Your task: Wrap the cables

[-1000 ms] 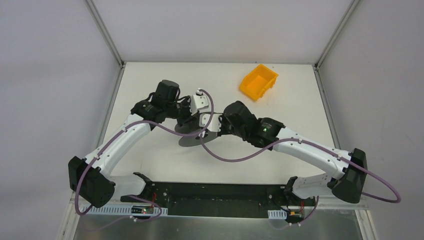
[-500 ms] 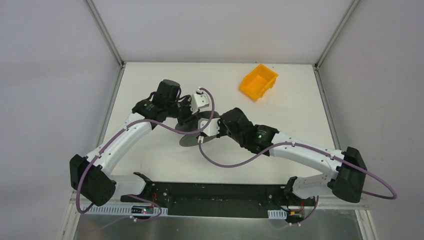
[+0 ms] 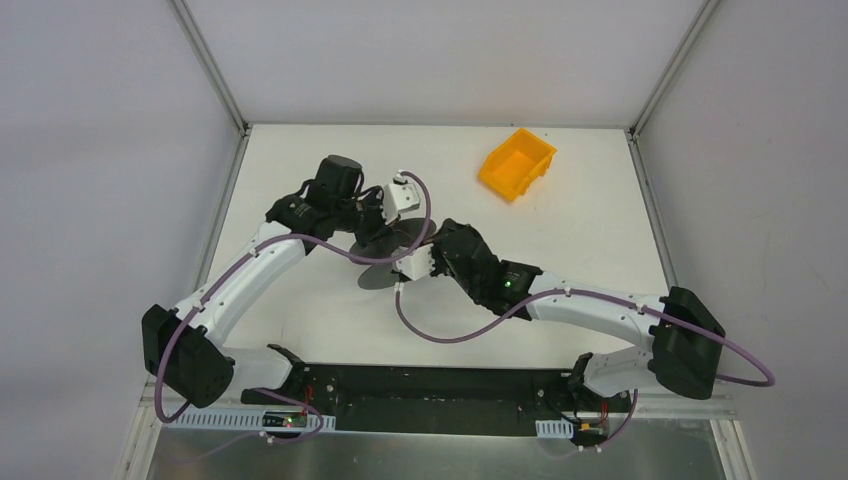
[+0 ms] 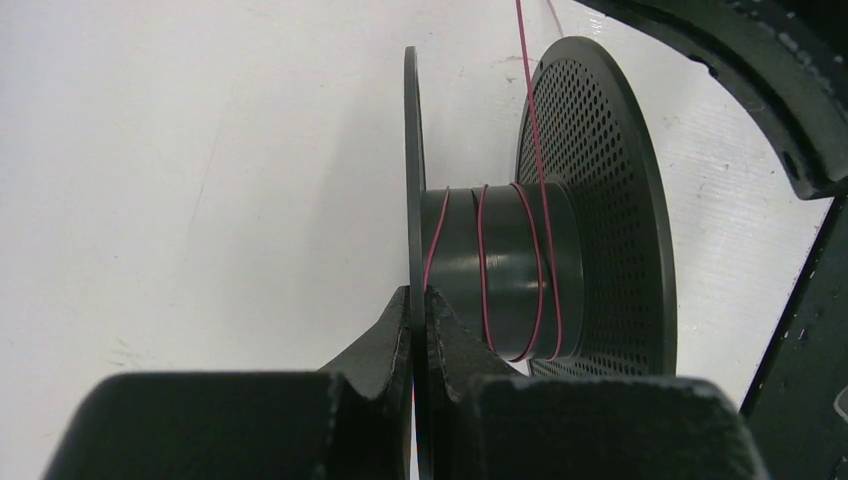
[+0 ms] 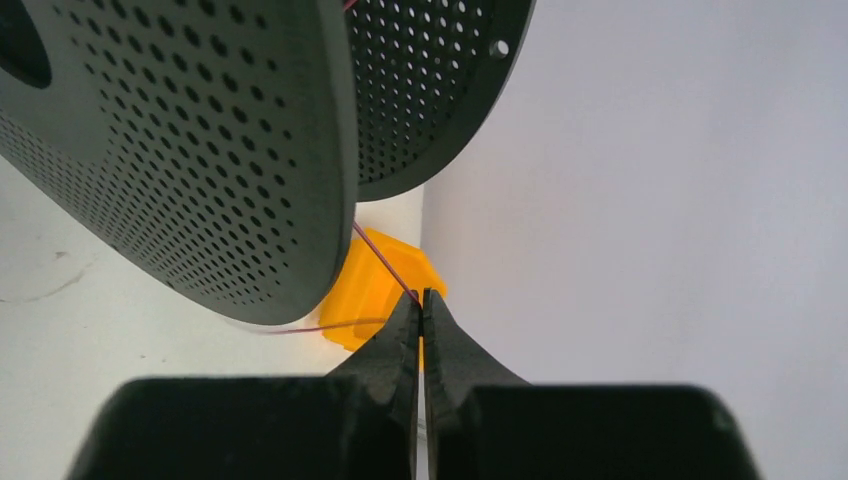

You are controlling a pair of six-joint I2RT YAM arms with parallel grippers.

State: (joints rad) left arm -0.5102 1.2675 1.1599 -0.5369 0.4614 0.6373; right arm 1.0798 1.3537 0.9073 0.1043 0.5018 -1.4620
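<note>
— Where is the cable (image 4: pixel 481 262)?

— On the spool (image 4: pixel 600 200). In the left wrist view a few red-pink turns, spaced apart, ring the dark hub (image 4: pixel 462 270) at the centre of the frame. One strand rises from the hub to the top edge, in front of the perforated far flange.

— And the left tool (image 4: pixel 420 300)?

— Clamped on the thin near flange (image 4: pixel 411 150), which stands edge-on in mid-frame. Its two fingers press the rim from either side at lower centre.

— The right tool (image 5: pixel 421 300)?

— Its fingers are together at lower centre of its own view. The cable runs in a straight line down from the big perforated disc at upper left and into the tips, so the tool is pinched on the cable. A second thin stretch shows lower down, running left beneath the disc's edge.

— What sits behind the tips?

— The orange bin (image 5: pixel 372 285), just behind them in that view, on the white tabletop (image 5: pixel 100 330).

— And from above?

— The spool sits at centre frame, between the ends of the two arms. It is tilted, and both discs show as dark ovals. The bin is at upper right, well apart from the spool. The cable is too thin to make out there.
</note>
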